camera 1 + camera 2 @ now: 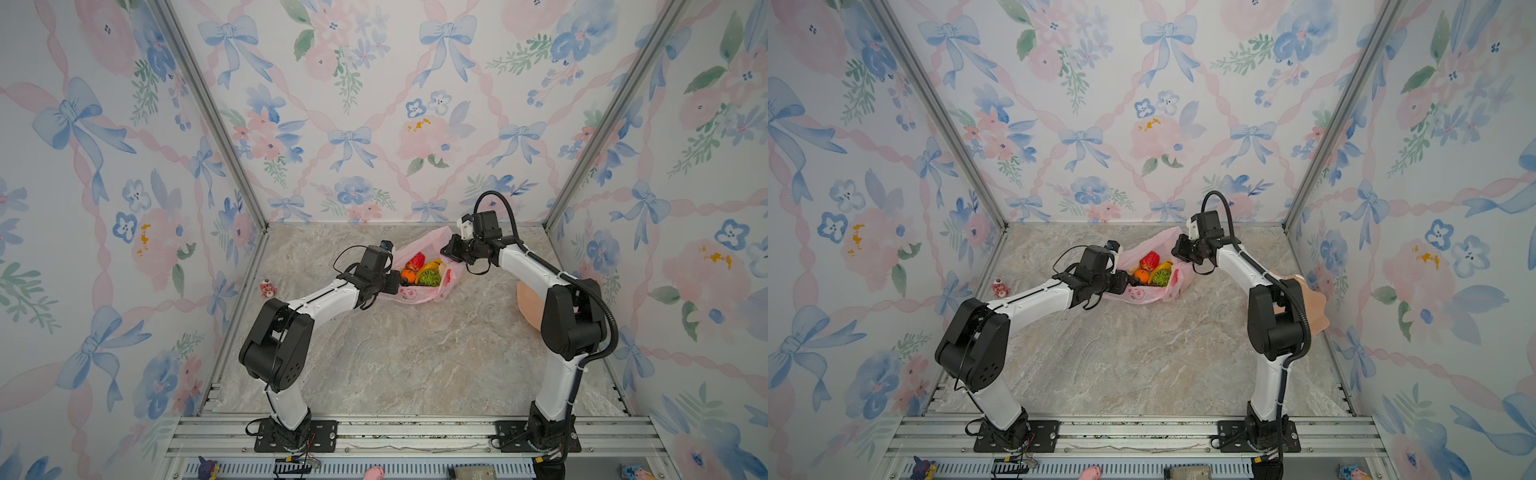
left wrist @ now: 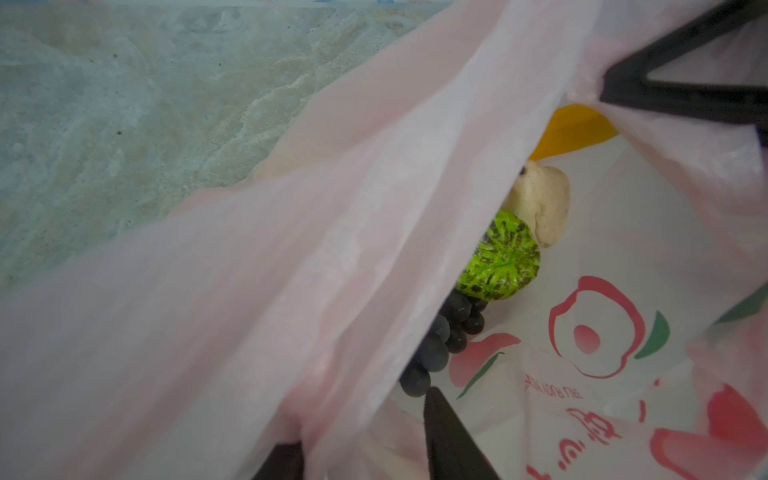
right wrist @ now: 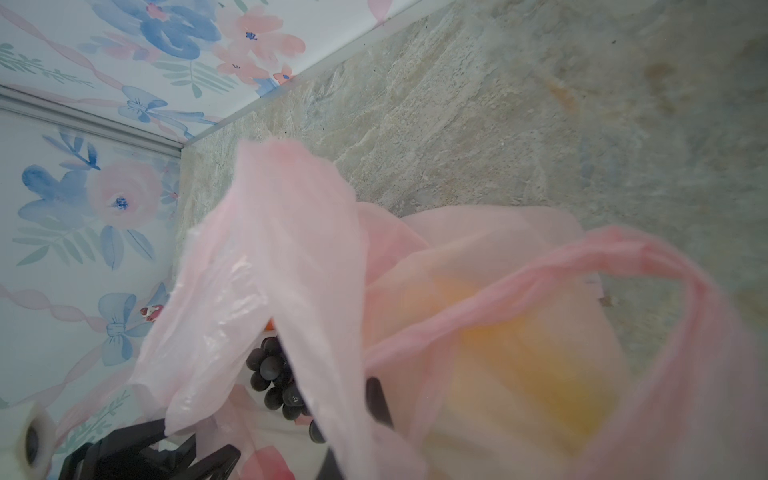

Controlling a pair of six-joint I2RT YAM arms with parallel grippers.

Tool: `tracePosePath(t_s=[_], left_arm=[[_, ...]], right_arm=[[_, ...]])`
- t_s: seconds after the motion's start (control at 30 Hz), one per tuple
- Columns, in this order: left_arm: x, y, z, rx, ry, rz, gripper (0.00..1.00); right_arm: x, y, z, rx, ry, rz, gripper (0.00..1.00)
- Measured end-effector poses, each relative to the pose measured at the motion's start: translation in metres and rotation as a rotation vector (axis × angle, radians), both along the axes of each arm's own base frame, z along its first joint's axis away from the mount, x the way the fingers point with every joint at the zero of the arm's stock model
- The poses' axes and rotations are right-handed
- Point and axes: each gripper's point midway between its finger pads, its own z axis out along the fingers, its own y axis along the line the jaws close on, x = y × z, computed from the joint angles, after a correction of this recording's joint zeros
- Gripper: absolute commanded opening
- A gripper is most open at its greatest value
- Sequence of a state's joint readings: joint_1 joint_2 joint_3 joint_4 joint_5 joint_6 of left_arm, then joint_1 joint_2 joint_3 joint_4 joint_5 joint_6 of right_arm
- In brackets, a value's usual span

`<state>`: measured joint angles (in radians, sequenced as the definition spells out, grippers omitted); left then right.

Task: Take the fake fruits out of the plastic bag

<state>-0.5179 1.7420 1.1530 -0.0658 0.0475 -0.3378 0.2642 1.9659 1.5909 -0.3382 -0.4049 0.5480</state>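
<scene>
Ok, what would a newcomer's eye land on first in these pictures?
The pink plastic bag, at the far middle of the marbled table, gapes open with bright fake fruits inside. The left arm and right arm meet at its mouth from either side. Blue-bow, pink-flower wallpaper covers every wall.

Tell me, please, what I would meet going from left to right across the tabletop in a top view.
Red-and-white figurine → left gripper → green round fruit inside the plastic bag → right gripper, holding the bag's edge → peach plate, partly behind the right arm.
</scene>
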Motion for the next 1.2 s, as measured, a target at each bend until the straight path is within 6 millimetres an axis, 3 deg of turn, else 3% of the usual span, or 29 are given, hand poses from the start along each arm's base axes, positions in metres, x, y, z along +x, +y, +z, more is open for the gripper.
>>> tracePosePath(t_s=[0.1, 0.23, 0.37, 0.5, 0.63, 0.8, 0.97, 1.2], left_arm=[[-0.003, 0.008, 0.000, 0.050, 0.000, 0.044, 0.76], [-0.017, 0.000, 0.015, 0.121, -0.055, 0.049, 0.86], [-0.025, -0.004, 0.040, 0.170, -0.136, 0.063, 0.88], [-0.015, -0.004, 0.069, 0.189, -0.211, 0.084, 0.89], [-0.002, -0.013, 0.086, 0.185, -0.247, 0.076, 0.88], [0.012, -0.044, 0.073, 0.102, -0.187, -0.006, 0.81], [0.007, -0.077, 0.059, -0.007, -0.102, -0.117, 0.80], [-0.003, -0.094, 0.066, -0.043, -0.119, -0.143, 0.89]], right_arm=[[0.001, -0.005, -0.002, -0.016, -0.001, -0.001, 0.00], [-0.001, -0.007, -0.005, -0.038, 0.001, 0.006, 0.00], [-0.001, -0.008, -0.006, -0.048, -0.002, 0.009, 0.00], [-0.003, -0.008, -0.005, -0.059, -0.005, 0.012, 0.00], [-0.005, -0.005, -0.003, -0.069, -0.010, 0.017, 0.00], [-0.009, -0.001, -0.001, -0.076, -0.015, 0.025, 0.00], [-0.011, -0.002, 0.004, -0.082, -0.024, 0.024, 0.00], [-0.013, -0.003, 0.003, -0.087, -0.023, 0.024, 0.00]])
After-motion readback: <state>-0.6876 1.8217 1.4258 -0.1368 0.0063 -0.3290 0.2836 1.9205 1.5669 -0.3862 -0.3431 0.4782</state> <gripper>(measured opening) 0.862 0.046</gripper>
